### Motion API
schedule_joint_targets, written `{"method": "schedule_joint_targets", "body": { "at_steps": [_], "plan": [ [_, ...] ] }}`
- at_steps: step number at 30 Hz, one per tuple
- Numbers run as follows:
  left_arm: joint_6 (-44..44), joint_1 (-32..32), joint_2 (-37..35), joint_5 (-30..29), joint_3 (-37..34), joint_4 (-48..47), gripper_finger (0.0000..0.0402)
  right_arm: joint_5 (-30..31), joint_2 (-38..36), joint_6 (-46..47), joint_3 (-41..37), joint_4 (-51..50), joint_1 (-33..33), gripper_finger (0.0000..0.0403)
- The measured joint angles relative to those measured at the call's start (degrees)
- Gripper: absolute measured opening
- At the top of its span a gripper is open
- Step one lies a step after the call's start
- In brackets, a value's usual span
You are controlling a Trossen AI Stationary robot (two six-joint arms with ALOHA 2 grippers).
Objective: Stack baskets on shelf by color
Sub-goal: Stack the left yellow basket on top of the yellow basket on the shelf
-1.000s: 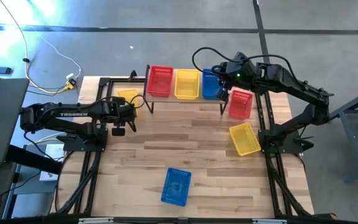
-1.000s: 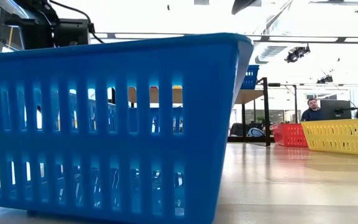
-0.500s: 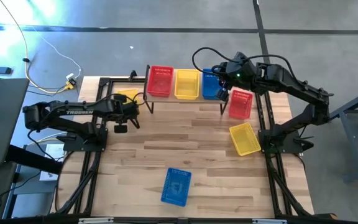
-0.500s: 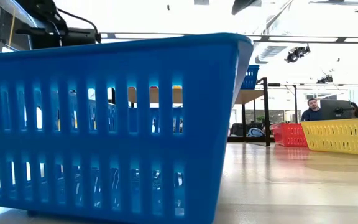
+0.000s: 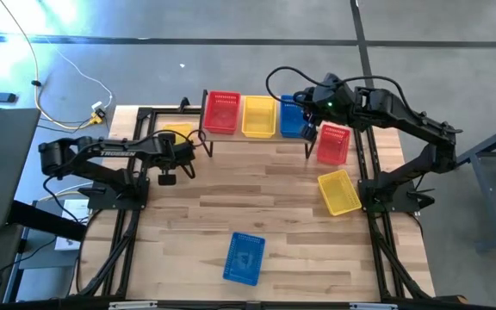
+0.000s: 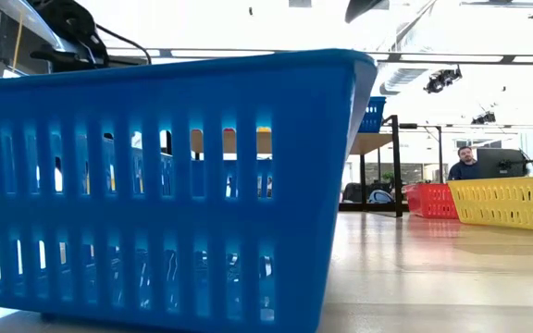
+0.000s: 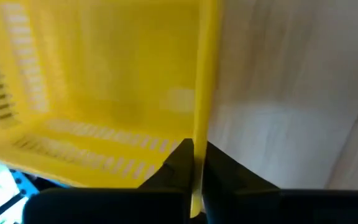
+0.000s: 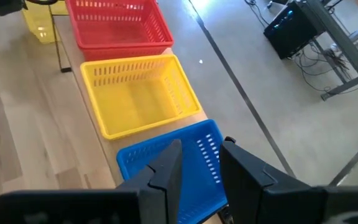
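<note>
On the shelf (image 5: 257, 136) we see a red basket (image 5: 222, 111), a yellow basket (image 5: 259, 115) and a blue basket (image 5: 292, 117) side by side. Our right gripper (image 8: 197, 163) hovers over the blue one, fingers spread. Our left gripper (image 7: 194, 163), just beside the shelf's red end, pinches the rim of another yellow basket (image 7: 104, 81). By our judgement, four remain: that one, plus a red basket (image 5: 333, 144), yellow basket (image 5: 339, 191) and blue basket (image 5: 244, 257) on the counter (image 5: 196, 215).

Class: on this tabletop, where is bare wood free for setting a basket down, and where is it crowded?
Free: the wide middle between the shelf and the lone blue basket. Crowded: the right edge, with the red basket and yellow basket.
</note>
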Motion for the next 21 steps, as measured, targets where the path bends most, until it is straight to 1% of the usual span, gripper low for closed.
{"method": "schedule_joint_targets", "body": {
  "at_steps": [5, 9, 21],
  "plan": [
    [-0.4, 0.0, -1.1, 0.6, 0.4, -0.7, 0.0008, -0.1, 0.0, 0.0, 0.0, 0.0, 0.0, 0.0094],
    [-3.2, 0.0, -2.9, 0.6, 2.0, -3.4, 0.0005, -0.1, 0.0, 0.0, 0.0, 0.0, 0.0, 0.0094],
    [-11.9, -0.2, -7.1, 0.2, 10.1, -17.1, 0.0002, -0.2, 0.0, 0.3, 0.0, 0.0, 0.0, 0.0094]
  ]
}}
